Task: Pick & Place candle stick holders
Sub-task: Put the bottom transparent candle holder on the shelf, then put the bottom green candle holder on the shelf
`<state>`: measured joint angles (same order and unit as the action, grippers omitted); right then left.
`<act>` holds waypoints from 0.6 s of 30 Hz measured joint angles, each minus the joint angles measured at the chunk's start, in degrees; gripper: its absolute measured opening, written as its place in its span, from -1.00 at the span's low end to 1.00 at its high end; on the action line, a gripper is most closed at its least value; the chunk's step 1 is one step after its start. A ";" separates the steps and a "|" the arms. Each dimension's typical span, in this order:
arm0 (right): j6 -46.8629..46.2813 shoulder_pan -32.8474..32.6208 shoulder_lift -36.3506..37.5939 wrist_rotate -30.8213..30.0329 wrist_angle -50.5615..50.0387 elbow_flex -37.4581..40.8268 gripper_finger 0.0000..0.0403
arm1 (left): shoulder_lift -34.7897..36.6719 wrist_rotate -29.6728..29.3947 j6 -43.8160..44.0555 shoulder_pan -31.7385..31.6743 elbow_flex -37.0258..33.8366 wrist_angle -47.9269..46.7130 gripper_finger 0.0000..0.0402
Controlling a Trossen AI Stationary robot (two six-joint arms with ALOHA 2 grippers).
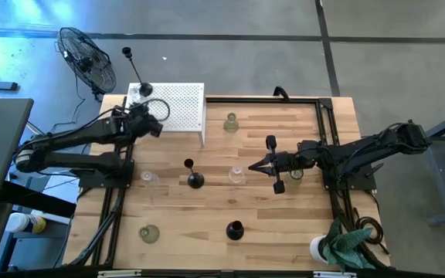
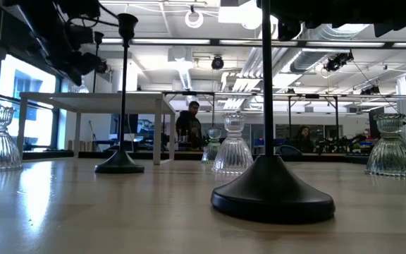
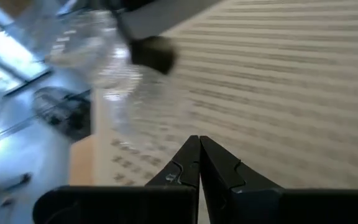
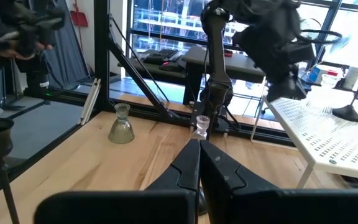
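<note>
High view: no legible writing on black holders (image 1: 195, 179) or white perforated shelf (image 1: 178, 106).

Both arms reach inward, tools closed.
Left tool (image 1: 159, 128) sits at the far left; right tool (image 1: 255, 166) points left near mid-tabletop, fingers (image 4: 191, 163) together.

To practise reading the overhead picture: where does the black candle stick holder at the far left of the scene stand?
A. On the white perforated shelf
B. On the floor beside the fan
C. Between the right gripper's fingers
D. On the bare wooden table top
A. In the high view the black candle stick holder has its dome base on the white perforated shelf, near the left gripper.
</note>
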<state>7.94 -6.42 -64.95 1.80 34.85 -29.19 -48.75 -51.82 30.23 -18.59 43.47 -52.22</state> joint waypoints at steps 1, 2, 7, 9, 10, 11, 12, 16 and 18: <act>-0.01 0.00 0.00 -0.01 -0.06 0.01 -1.00 | 0.45 0.72 0.01 2.41 0.03 -0.33 -1.00; -0.01 0.00 0.00 -0.02 -0.09 0.00 -0.99 | 0.82 1.50 0.01 5.10 0.03 -0.51 -1.00; 0.01 0.00 0.00 -0.07 -0.12 0.00 -1.00 | 1.17 4.92 -0.23 20.82 2.08 -0.24 -1.00; -0.01 0.00 0.00 -0.09 -0.13 0.01 -0.99 | 0.40 5.16 -0.24 27.42 4.14 -0.22 -1.00; -0.04 0.00 0.00 -0.09 -0.16 0.01 -0.99 | -0.02 5.53 -0.26 30.77 5.30 -0.17 -1.00; -0.06 0.00 0.00 -0.09 -0.21 0.00 -0.99 | -0.38 6.44 -0.35 34.02 6.41 -0.20 -1.00; -0.06 0.01 0.00 -0.09 -0.27 0.00 -0.99 | -0.80 7.64 -0.41 37.23 7.58 -0.26 -1.00; -0.06 0.00 0.00 -0.09 -0.30 0.01 -0.99 | -3.79 15.43 0.17 48.87 11.96 -0.49 -1.00; -0.16 0.00 0.00 -0.06 -0.33 0.02 -0.99 | -6.19 17.74 1.45 54.34 13.47 -0.66 -1.00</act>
<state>7.77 -6.41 -64.95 1.74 34.52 -29.17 -54.94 -34.09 31.68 35.75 56.95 -52.89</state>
